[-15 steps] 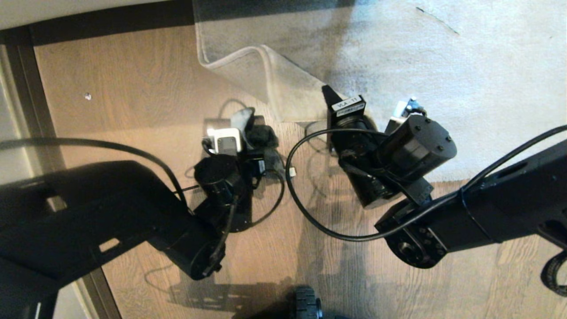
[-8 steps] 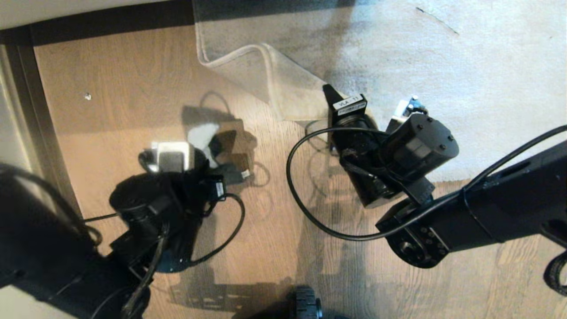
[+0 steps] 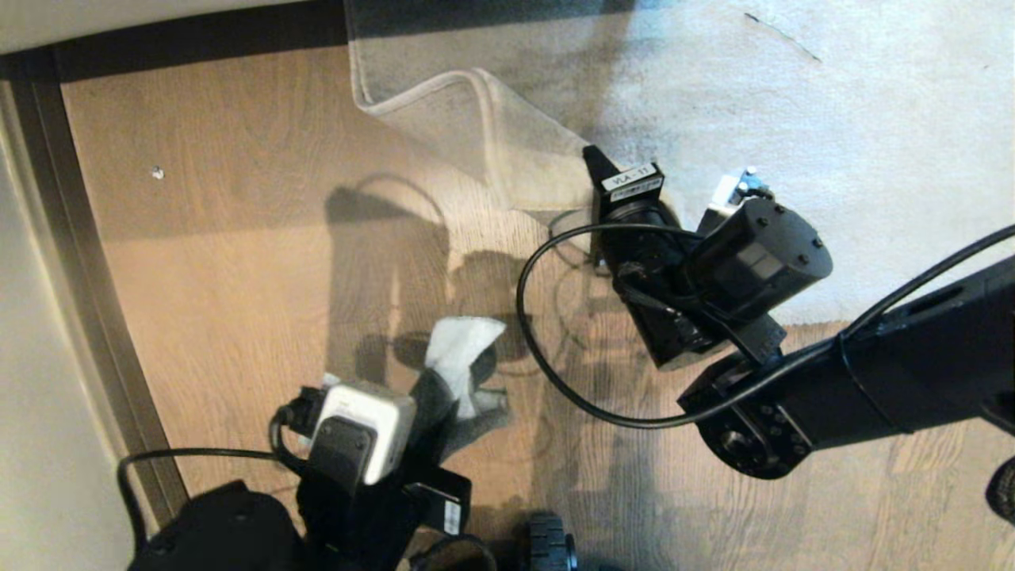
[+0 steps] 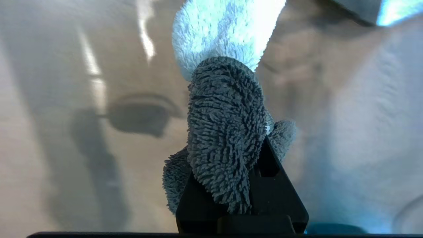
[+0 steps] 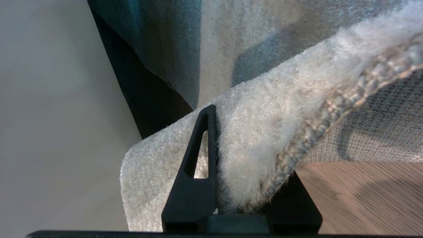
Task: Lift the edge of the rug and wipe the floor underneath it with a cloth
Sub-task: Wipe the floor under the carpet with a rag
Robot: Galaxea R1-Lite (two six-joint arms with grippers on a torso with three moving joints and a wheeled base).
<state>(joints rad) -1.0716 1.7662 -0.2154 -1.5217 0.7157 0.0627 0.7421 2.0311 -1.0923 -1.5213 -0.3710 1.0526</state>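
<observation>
Cloth (image 3: 460,373) first, nearest the robot, pinched in the left gripper (image 3: 444,412) low in the head view; the jaws sit narrow on its dark grey part while the whitish end sticks up free; in the left wrist view the cloth (image 4: 224,132) hangs clear of the floor (image 3: 238,262), not pressed to it. Farther out, the right gripper (image 3: 595,170) clamps the rug edge (image 3: 507,159); the right wrist view shows pile and bound border squeezed between the fingers (image 5: 195,172), with the woven backing turned up; the corner is raised and folded, and bare wood planks show just beside and beneath it. So the lift looks done and held; the wiping is what remains, as far as can be judged; the cloth is well apart from the uncovered strip and needs to travel out under the raised flap; whether any of that strip has been wiped cannot be told.
</observation>
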